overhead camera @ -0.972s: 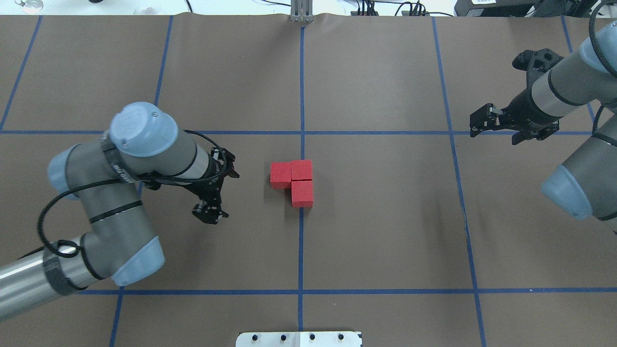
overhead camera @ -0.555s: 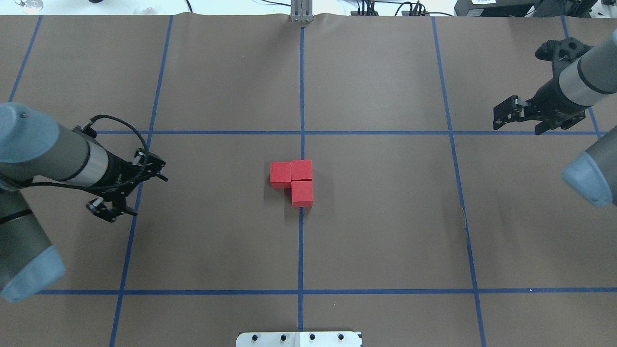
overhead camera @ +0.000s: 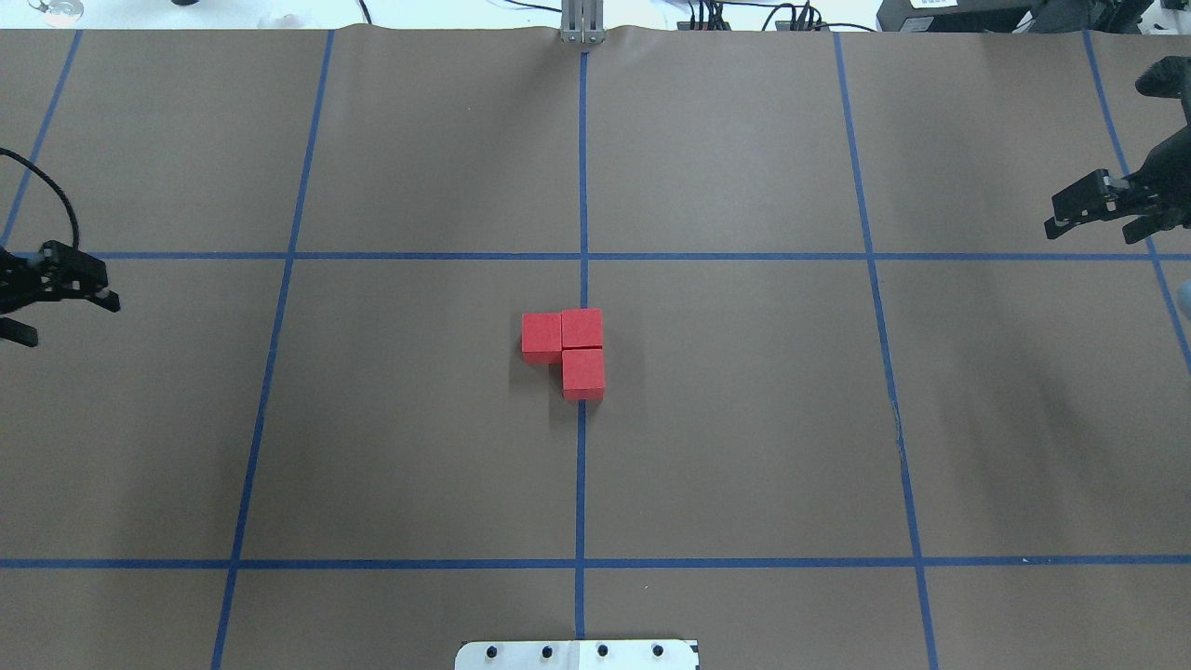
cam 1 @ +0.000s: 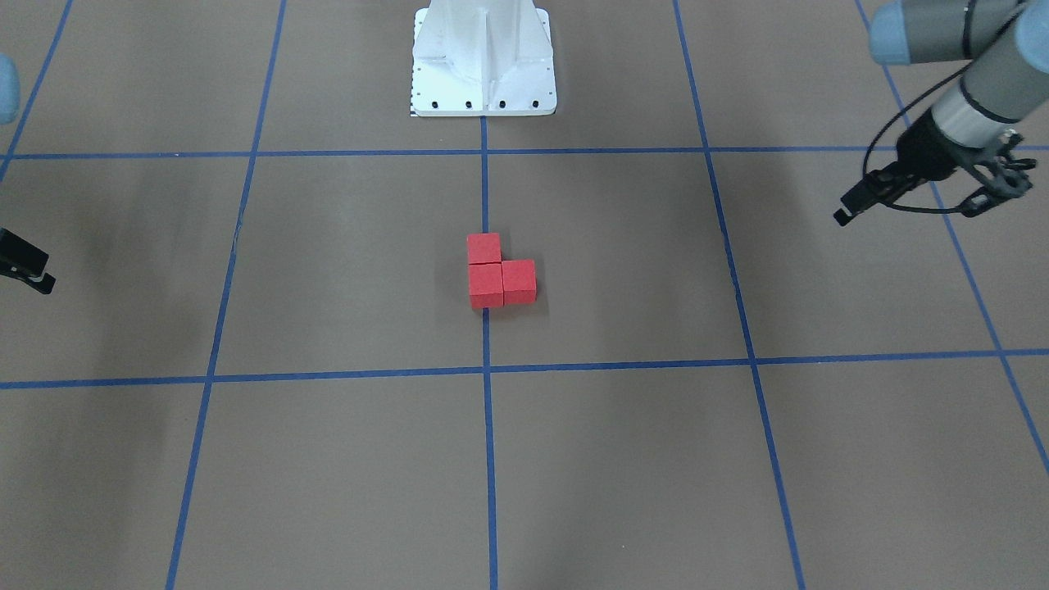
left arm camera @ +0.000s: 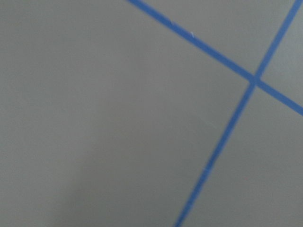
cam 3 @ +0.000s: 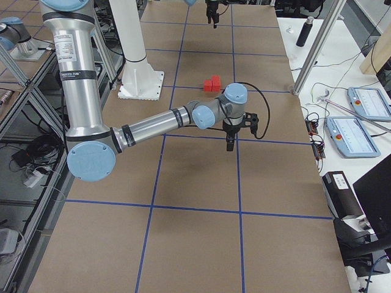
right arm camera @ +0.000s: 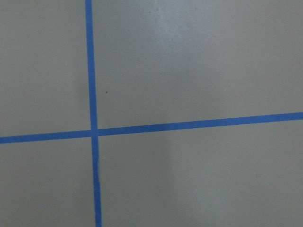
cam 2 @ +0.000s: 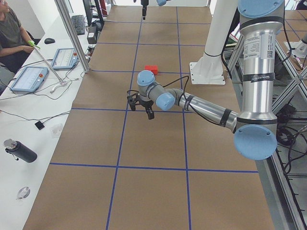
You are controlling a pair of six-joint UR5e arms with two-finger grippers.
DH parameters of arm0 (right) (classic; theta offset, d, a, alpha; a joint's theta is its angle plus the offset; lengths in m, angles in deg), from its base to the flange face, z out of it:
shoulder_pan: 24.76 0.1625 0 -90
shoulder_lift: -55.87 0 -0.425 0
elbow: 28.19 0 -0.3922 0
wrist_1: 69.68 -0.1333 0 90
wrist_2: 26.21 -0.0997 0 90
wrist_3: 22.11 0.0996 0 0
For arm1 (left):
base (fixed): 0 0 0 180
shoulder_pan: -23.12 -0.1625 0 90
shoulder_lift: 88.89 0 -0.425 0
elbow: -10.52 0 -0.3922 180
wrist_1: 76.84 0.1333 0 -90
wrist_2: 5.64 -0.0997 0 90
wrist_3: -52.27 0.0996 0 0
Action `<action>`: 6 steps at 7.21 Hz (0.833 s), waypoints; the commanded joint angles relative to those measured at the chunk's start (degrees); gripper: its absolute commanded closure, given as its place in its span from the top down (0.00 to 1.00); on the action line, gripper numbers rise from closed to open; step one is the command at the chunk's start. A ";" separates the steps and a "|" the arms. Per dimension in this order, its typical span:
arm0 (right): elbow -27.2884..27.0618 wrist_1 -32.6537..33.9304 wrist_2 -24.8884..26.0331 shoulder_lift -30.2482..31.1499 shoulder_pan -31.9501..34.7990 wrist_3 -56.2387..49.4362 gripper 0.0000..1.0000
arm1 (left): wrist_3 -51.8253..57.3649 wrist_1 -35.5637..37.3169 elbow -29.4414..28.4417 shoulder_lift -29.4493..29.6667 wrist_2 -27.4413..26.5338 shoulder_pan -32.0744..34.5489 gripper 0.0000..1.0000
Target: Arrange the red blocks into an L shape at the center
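Left end effector (overhead camera: 65, 316): far left edge of the overhead frame, partly cut off. Fingers spread apart, nothing between them. It hangs over the bare brown table (overhead camera: 419, 447), well apart from the work. Its wrist camera shows only brown surface and a tape crossing (left arm camera: 253, 81), blurred.

Red blocks (overhead camera: 582, 330): three cubes in the middle of the overhead frame, at the center (overhead camera: 651, 409) of the grid. Arrangement is an L. The corner cube sits on the vertical blue tape line (overhead camera: 582, 167). One cube touches its left face; one touches its lower face and also sits on the line. A thin seam shows between the corner and lower cubes. All lie flat on the table, none stacked.

Right end effector (overhead camera: 1061, 212): far right edge of the overhead frame, just above the upper horizontal tape line. Fingers spread apart, nothing held. Well apart from the blocks.
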 commanded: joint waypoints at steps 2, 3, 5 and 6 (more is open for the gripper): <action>7.47 0.49 -3.16 0.85 8.71 -15.05 1.00 | 28.45 0.63 -6.54 -2.96 3.26 11.70 1.00; 7.39 0.49 -3.42 1.90 10.47 -16.56 1.00 | 34.77 0.80 -7.68 -3.66 2.91 14.51 1.00; 7.57 0.49 -3.43 3.93 11.63 -20.41 1.00 | 43.94 0.89 -11.98 -3.67 2.91 20.05 1.00; 7.57 0.49 -2.90 4.46 12.59 -21.83 1.00 | 45.54 2.11 -13.21 -3.24 3.08 23.29 1.00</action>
